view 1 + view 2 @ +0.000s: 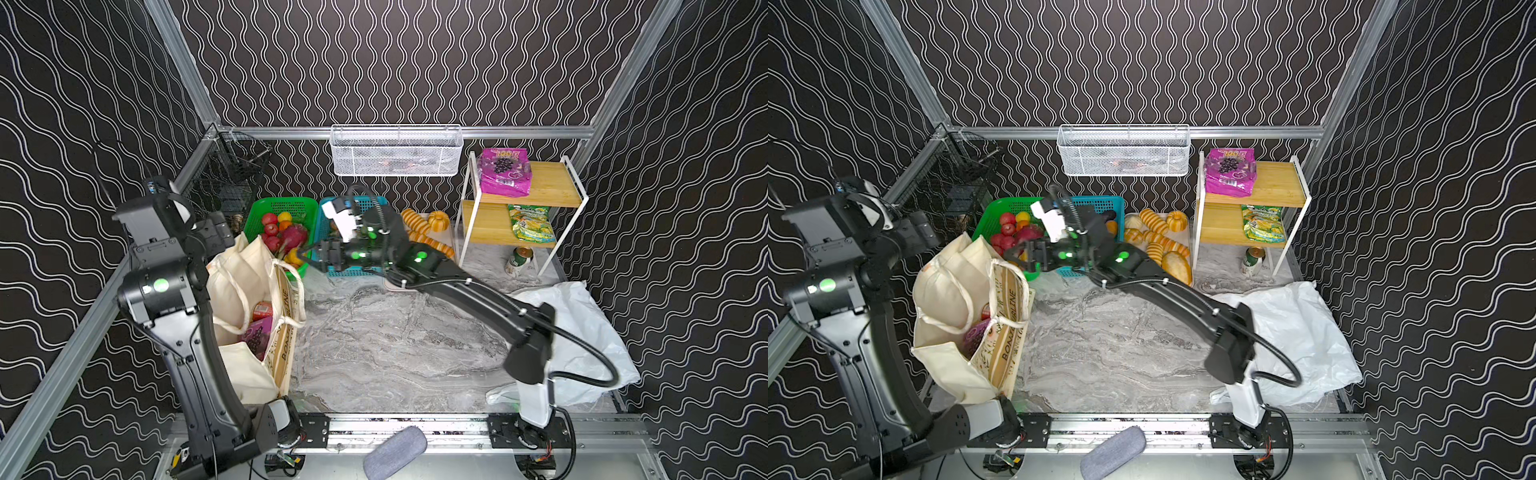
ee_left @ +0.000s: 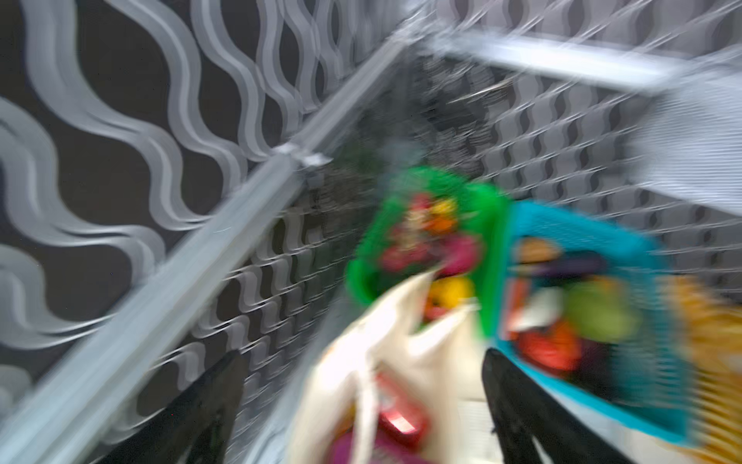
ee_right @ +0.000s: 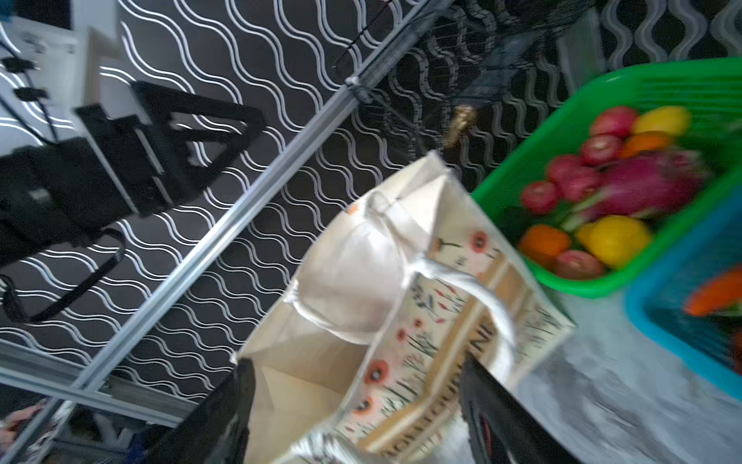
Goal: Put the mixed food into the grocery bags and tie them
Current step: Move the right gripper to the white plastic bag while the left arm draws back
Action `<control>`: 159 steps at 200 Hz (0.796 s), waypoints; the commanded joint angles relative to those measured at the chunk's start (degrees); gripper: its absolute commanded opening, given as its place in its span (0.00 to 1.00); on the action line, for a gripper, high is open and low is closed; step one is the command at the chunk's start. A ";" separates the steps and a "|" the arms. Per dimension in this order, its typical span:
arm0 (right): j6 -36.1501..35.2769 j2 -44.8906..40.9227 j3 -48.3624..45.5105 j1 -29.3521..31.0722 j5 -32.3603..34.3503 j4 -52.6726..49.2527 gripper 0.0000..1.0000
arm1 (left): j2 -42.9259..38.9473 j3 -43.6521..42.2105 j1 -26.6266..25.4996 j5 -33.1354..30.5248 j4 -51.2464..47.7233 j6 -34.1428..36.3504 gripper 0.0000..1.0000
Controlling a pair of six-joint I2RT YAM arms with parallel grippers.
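The cream flower-print canvas tote (image 1: 245,286) stands at the left in both top views, mouth up. Inside it show a red drink can (image 1: 262,309) and a purple grape-print packet (image 1: 257,338). My right gripper (image 1: 309,257) reaches across to the tote's far right rim, open and empty; in the right wrist view its fingers (image 3: 482,385) straddle the printed side of the tote (image 3: 405,333). My left gripper (image 2: 361,355) hangs open above the tote's far left corner, blurred. The white plastic bag (image 1: 575,336) lies crumpled at the right. A second purple packet (image 1: 505,172) sits on the shelf.
A green basket (image 1: 286,204) of toy fruit and a blue basket (image 1: 324,226) stand behind the tote, with golden breads (image 1: 424,230) beside them. The bamboo shelf (image 1: 548,187) also holds a green-yellow packet (image 1: 532,224), with a can (image 1: 517,262) under it. A white mesh basket (image 1: 395,151) hangs on the back rail.
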 commanded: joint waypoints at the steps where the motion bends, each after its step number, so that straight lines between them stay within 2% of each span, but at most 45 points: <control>1: -5.39 -13.46 -15.58 -3.51 15.35 1.34 0.81 | -1.15 -8.87 -2.37 37.05 16.94 -15.04 0.85; 7: -4.15 -17.58 -21.37 -5.12 18.35 1.84 0.82 | -1.52 -12.74 -5.63 41.25 22.59 -20.07 0.82; 13: -2.92 -21.63 -27.36 -7.01 20.84 2.28 0.82 | -1.85 -15.12 -10.88 41.70 25.96 -21.96 0.82; 27: 0.96 -30.72 -40.74 -11.60 25.99 2.41 0.82 | -1.60 -16.73 -26.60 33.98 22.74 -17.07 0.86; 34: 3.22 -34.76 -46.81 -13.81 27.34 1.59 0.82 | -0.88 -17.62 -32.58 32.08 20.85 -15.15 0.87; 52: 7.64 -43.15 -59.61 -21.03 27.58 -2.39 0.82 | 1.43 -21.46 -42.82 24.79 16.42 -12.61 0.86; 68: 9.88 -48.01 -66.82 -26.42 27.98 -7.42 0.82 | 2.78 -27.74 -52.26 19.05 18.23 -12.40 0.86; 86: 8.95 -50.69 -71.88 -32.04 29.56 -12.57 0.82 | 4.81 -33.92 -61.62 10.82 21.30 -13.71 0.85; 99: 8.25 -50.81 -72.93 -35.13 33.77 -18.39 0.82 | 6.69 -37.50 -66.04 6.65 24.21 -15.15 0.86; 123: 7.54 -49.61 -73.54 -41.46 39.34 -25.88 0.86 | 10.93 -40.04 -71.44 5.40 28.23 -17.48 0.85; 139: 5.25 -48.21 -74.33 -47.14 37.19 -25.47 0.83 | 12.96 -40.21 -73.34 4.18 29.54 -18.09 0.85; 159: 2.14 -44.06 -74.86 -54.85 32.17 -22.31 0.74 | 14.28 -39.32 -73.76 3.09 28.73 -17.55 0.85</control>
